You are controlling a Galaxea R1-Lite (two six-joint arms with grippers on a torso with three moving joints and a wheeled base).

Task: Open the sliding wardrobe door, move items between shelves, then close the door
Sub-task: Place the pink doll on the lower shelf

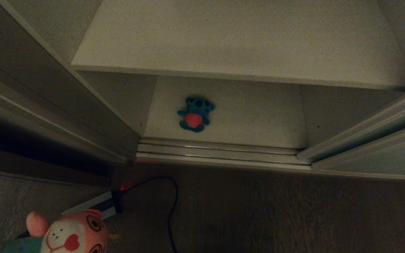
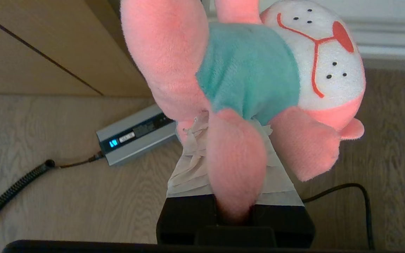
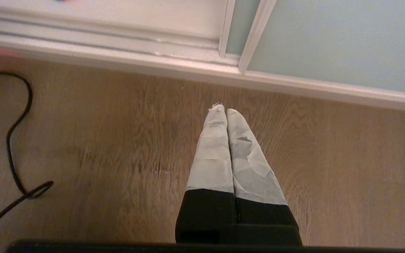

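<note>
The wardrobe stands open in the head view. The sliding wardrobe door (image 1: 381, 158), grey-green with a pale frame, is pushed to the right and also shows as the sliding door (image 3: 329, 38). A teal-blue plush with a red belly (image 1: 195, 114) lies on the lower shelf (image 1: 258, 119), under the upper shelf (image 1: 241, 38), which is bare. My left gripper (image 2: 229, 121) is shut on the pink plush (image 2: 251, 66), a pink leg pinched between its taped fingers (image 2: 188, 168). The pink plush (image 1: 69, 233) hangs low at the left, over the floor. My right gripper (image 3: 226, 111) is shut and empty above the floor.
A grey charger box (image 1: 97, 205) lies on the wood floor near the held toy, with a black cable (image 1: 172, 203) looping from it in front of the wardrobe. The metal door track (image 1: 220, 149) runs along the wardrobe's front. A dark panel (image 1: 47, 105) closes the left side.
</note>
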